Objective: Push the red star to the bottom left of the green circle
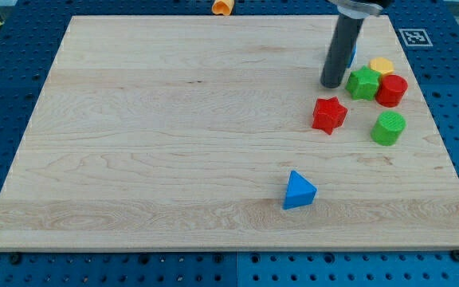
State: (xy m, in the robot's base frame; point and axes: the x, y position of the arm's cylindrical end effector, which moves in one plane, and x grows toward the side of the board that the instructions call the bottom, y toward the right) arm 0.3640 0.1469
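The red star (329, 114) lies flat on the counter (174, 119), right of middle, with the green circle (389, 127) just to its right and a touch lower. The two are near but apart. My tip (331, 84) rests above the star toward the view's top, close to it but not touching, and just left of the green star (363, 83).

There is no hand here to spread or press together (only a straight dark rod), so taking hold means pushing. The star looks like a small, stiff plastic block, light enough to slide easily on the smooth wood. Its points are the awkward part: a push on one arm will likely spin it rather than move it straight. I judge the best contact is in a notch between two points, or square against its upper side, so that the push runs through its centre toward the view's bottom. It needs only a short move down, staying left of the circle, and the circle should not be nudged.

Other blocks are a red cylinder (391, 90), a yellow block (382, 64), a blue triangle (299, 191) and an orange piece (222, 7) beyond the top edge.

No readable writing shows; a black-and-white square marker (413, 37) sits at the counter's top right corner.
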